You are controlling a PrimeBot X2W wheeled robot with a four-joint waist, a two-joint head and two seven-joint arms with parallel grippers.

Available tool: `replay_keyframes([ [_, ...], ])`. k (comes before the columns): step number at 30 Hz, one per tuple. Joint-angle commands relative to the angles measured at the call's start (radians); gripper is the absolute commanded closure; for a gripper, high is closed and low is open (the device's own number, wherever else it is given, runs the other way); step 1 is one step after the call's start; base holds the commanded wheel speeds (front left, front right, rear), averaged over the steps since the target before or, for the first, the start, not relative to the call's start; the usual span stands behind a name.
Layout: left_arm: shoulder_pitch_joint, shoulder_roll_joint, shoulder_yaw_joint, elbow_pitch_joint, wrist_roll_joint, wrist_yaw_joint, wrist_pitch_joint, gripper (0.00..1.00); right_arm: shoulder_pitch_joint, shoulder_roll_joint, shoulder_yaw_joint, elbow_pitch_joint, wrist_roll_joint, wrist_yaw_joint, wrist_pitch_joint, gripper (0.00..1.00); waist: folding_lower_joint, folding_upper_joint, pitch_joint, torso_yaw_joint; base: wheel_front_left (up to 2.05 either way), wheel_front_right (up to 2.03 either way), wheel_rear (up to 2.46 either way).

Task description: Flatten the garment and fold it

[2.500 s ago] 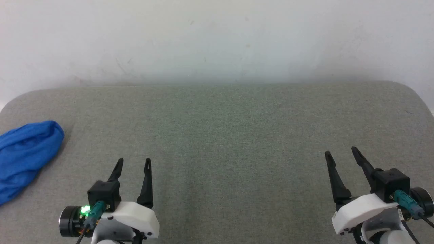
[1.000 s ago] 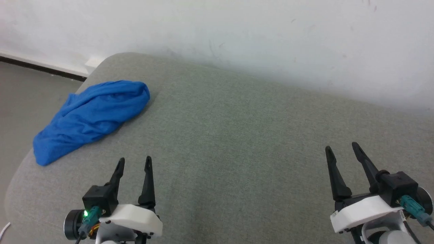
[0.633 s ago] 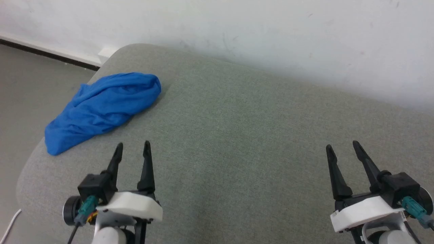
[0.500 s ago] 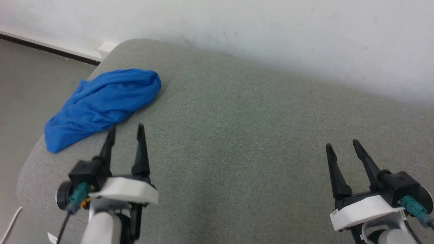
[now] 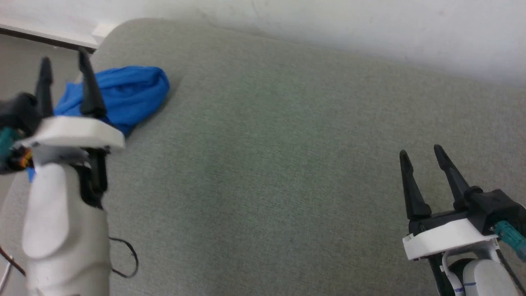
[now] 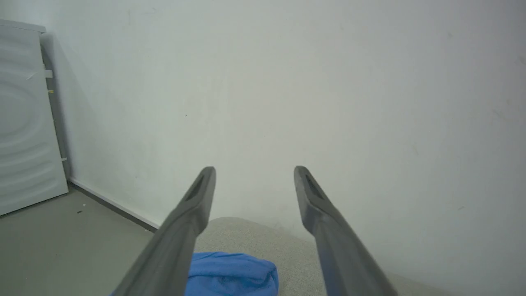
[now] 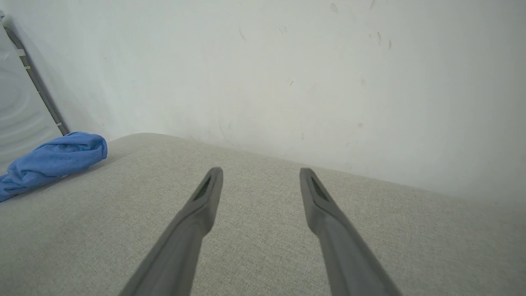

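Grey cushion (image 5: pixel 263 164); crumpled bright blue garment (image 5: pixel 127 94)

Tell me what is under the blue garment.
The garment lies bunched on the grey cushion, near its far left corner. Whatever is beneath it is covered; the left gripper also hides its near part.
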Motion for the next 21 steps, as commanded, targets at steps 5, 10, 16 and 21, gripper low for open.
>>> replay_keyframes([
  [5, -0.192, 0.117, 0.037, 0.201, -0.042, -0.037, 0.061, 0.00, -0.047, -0.002, -0.002, -0.032, -0.011, -0.001, 0.004, 0.00, -0.0002, 0.0000, 0.145, -0.089, 0.00, 0.00, 0.00],
  [10, -0.329, 0.225, 0.062, 0.374, -0.089, -0.068, 0.205, 0.00, -0.076, -0.012, 0.003, -0.052, -0.006, -0.001, 0.006, 0.00, -0.0002, 0.0000, 0.240, -0.138, 0.00, 0.00, 0.00],
  [16, -0.423, 0.306, 0.083, 0.569, -0.154, -0.083, 0.440, 0.00, -0.107, -0.020, 0.025, -0.050, 0.007, -0.001, -0.008, 0.00, -0.0002, 0.0000, 0.321, -0.180, 0.00, 0.00, 0.00],
  [21, -0.439, 0.365, 0.103, 0.706, -0.192, -0.079, 0.604, 0.00, -0.131, -0.021, 0.043, -0.035, 0.020, -0.001, -0.029, 0.00, -0.0002, 0.0000, 0.355, -0.208, 0.00, 0.00, 0.00],
])
